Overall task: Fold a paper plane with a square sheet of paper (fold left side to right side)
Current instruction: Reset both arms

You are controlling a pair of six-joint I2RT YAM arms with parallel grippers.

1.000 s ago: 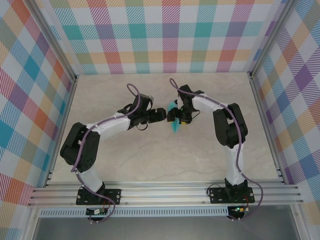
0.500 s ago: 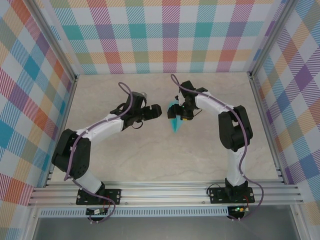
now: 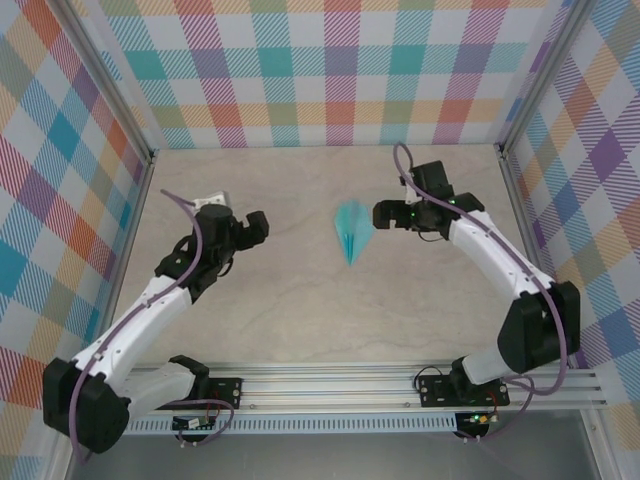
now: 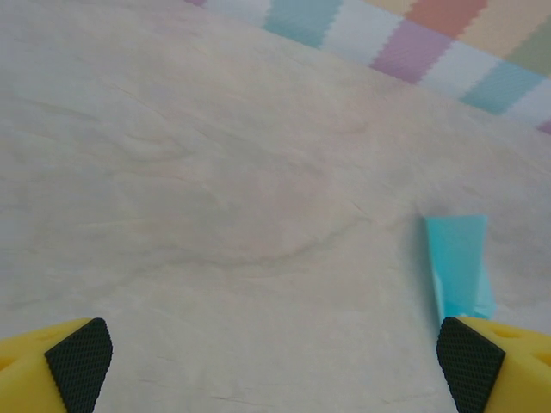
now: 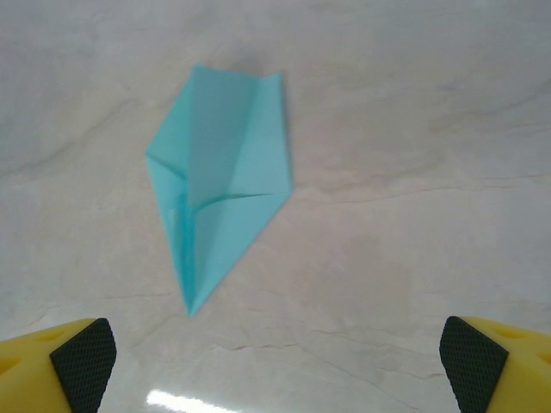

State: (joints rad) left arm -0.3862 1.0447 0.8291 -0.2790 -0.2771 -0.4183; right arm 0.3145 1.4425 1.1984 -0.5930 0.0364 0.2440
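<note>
The square sheet of paper lies folded into a turquoise paper plane (image 3: 352, 230) flat on the table's middle, its sharp tip toward the near edge. Nothing touches it. My left gripper (image 3: 255, 228) is well to its left, open and empty. In the left wrist view the paper plane (image 4: 458, 262) shows past the right fingertip (image 4: 469, 366), while the left gripper (image 4: 274, 366) spans bare table. My right gripper (image 3: 385, 214) hovers just right of the plane, open and empty. In the right wrist view the paper plane (image 5: 219, 181) lies ahead of the right gripper (image 5: 274, 361).
The pale marbled table (image 3: 300, 300) is boxed in by plaid walls (image 3: 340, 70) at the back and both sides. An aluminium rail (image 3: 330, 385) carrying both arm bases runs along the near edge.
Both arms have drawn back from the paper plane, the left one far leftward, the right one rightward. Both grippers opened wider. The plane stays lying on the table.
</note>
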